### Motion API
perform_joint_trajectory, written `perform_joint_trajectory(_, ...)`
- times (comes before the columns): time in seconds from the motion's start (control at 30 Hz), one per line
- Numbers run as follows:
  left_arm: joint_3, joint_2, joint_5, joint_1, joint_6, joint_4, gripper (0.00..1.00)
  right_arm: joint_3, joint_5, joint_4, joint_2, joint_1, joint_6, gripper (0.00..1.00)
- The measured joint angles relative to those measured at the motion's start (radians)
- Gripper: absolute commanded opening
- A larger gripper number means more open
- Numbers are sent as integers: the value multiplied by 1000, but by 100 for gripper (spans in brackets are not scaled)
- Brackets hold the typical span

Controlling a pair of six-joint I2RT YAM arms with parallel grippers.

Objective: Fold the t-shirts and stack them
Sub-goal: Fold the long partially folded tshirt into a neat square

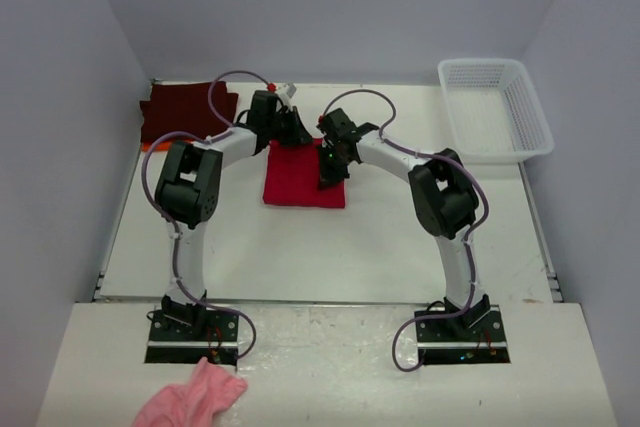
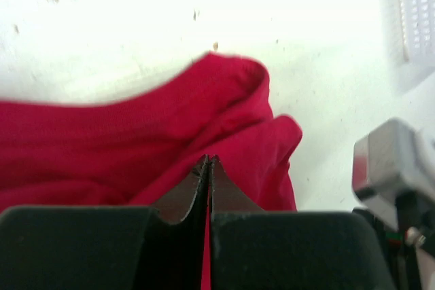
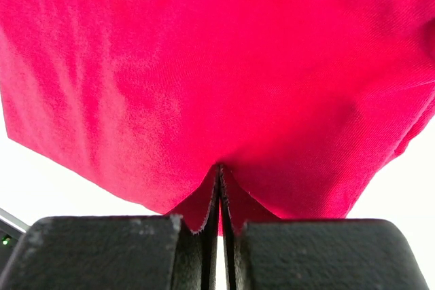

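Note:
The bright red t-shirt (image 1: 303, 179) lies folded into a rectangle at the table's middle. My left gripper (image 1: 297, 134) sits at its far edge, shut on a fold of red fabric (image 2: 204, 100), fingertips (image 2: 204, 165) pressed together. My right gripper (image 1: 328, 175) is over the shirt's right side, shut on the red cloth (image 3: 217, 66), which fills the right wrist view. The dark maroon t-shirt (image 1: 185, 112) lies at the back left. A thin orange edge (image 1: 152, 147) shows beneath it.
A white mesh basket (image 1: 495, 107) stands at the back right; its corner shows in the left wrist view (image 2: 416, 11). A small pink fluffy cloth (image 1: 195, 397) lies on the near ledge by the left arm's base. Part of the right arm (image 2: 391, 164) shows beside the red shirt.

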Motion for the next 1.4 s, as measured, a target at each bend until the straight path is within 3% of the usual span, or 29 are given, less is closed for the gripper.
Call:
perform_joint_trajectory(0.17,153,84,20,18,16,-15,0,-1,2,-3,3,0,-1,0)
perform_joint_trajectory(0.3,166,80,24,22,28,-20,0,35,13,-37,10,0,-9,0)
perform_joint_trajectory(0.63,-60,-187,-47,22,70,-118,0,403,39,-152,81,-4,-27,0)
perform_joint_trajectory(0.83,-180,-286,-68,22,68,-124,0,489,34,-182,151,-27,-28,0)
perform_joint_trajectory(1.1,-195,-271,-110,22,77,-164,0,486,30,-214,214,-86,-42,0)
perform_joint_trajectory(1.4,-82,-77,-122,60,74,-161,0,518,-5,-215,251,-171,-47,0)
